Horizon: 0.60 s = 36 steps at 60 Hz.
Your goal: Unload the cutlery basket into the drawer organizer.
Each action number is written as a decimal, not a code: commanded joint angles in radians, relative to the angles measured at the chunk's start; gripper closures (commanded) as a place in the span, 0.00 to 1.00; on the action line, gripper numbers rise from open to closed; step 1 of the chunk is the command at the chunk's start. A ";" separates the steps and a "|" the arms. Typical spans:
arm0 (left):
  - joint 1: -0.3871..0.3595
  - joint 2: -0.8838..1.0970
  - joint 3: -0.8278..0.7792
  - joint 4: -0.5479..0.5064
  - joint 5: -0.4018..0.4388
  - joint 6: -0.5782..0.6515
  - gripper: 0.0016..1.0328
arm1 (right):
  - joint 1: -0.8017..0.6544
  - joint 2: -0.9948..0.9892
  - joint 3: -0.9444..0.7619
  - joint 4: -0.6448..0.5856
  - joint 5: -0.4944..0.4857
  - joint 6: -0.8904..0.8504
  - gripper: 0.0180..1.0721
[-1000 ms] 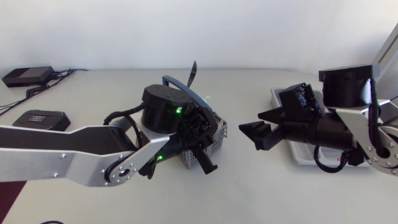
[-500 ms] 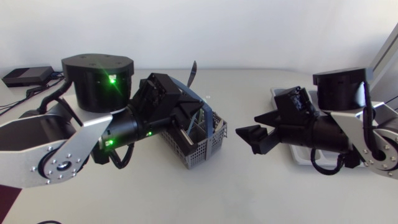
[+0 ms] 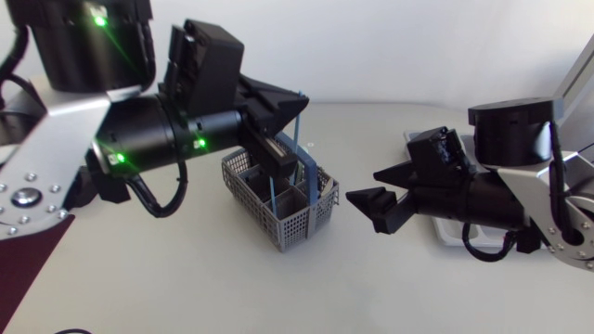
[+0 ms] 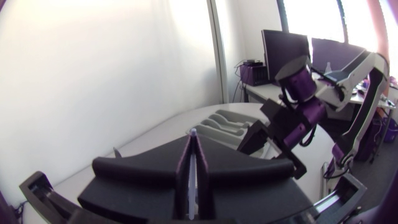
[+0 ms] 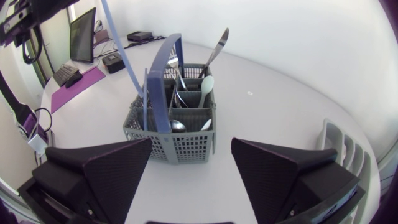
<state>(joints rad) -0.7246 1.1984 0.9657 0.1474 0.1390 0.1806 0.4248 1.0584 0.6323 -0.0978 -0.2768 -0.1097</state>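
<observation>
A: As for the left tool: sits far higher than a second ago, up out of the cutlery basket and raised over its near side.
B: And on the right?
A: Hardly shifted; perhaps a touch nearer the basket, no more.
B: Holding anything on the left?
A: Clamps a thin blue utensil in a narrow pinch, fingers almost meeting. Cannot tell fork, knife or spoon.
B: Where, relative to the basket?
A: Slants down from the left tool toward the basket and ends close beside the arch of the blue handle, seen from the right wrist. Cannot tell whether clear of the compartments or touching one.
B: Now the right tool?
A: Spreads wide, grips nothing, hangs low over the bench. Points straight at the basket's near mesh wall; close, not touching.
B: Anything left inside the basket?
A: Holds a knife leaning up out of a rear compartment, a pale spoon just beside, and more spoon bowls toward the front.
B: And the drawer organizer?
A: Lies flat on the bench on the right side, partly hidden behind the right arm, well apart from the basket and from the left tool with its utensil.
</observation>
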 commanded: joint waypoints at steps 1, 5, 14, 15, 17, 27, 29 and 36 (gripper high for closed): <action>0.024 -0.016 0.059 -0.026 0.042 -0.073 0.97 | 0.011 -0.011 0.040 -0.002 -0.024 -0.010 0.13; 0.057 -0.003 0.087 -0.054 0.113 -0.135 0.97 | 0.019 -0.008 0.060 -0.002 -0.061 -0.002 0.13; 0.129 0.063 0.145 -0.112 0.294 -0.256 0.97 | 0.046 0.002 0.116 -0.013 -0.099 0.018 0.13; 0.139 0.070 0.153 -0.120 0.317 -0.271 0.97 | 0.052 0.003 0.122 -0.016 -0.099 0.018 0.13; 0.154 0.086 0.163 -0.131 0.353 -0.293 0.97 | 0.069 0.006 0.138 -0.017 -0.099 0.018 0.13; 0.186 0.136 0.188 -0.163 0.448 -0.360 0.97 | 0.123 0.060 0.198 -0.020 -0.098 0.031 0.13; 0.185 0.139 0.189 -0.167 0.450 -0.360 0.97 | 0.126 0.069 0.205 -0.020 -0.099 0.031 0.13; 0.182 0.145 0.191 -0.170 0.461 -0.365 0.97 | 0.150 0.100 0.222 -0.022 -0.099 0.044 0.14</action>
<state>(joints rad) -0.5442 1.3300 1.1206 -0.0235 0.5774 -0.1513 0.5587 1.1240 0.8307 -0.1066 -0.3706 -0.0971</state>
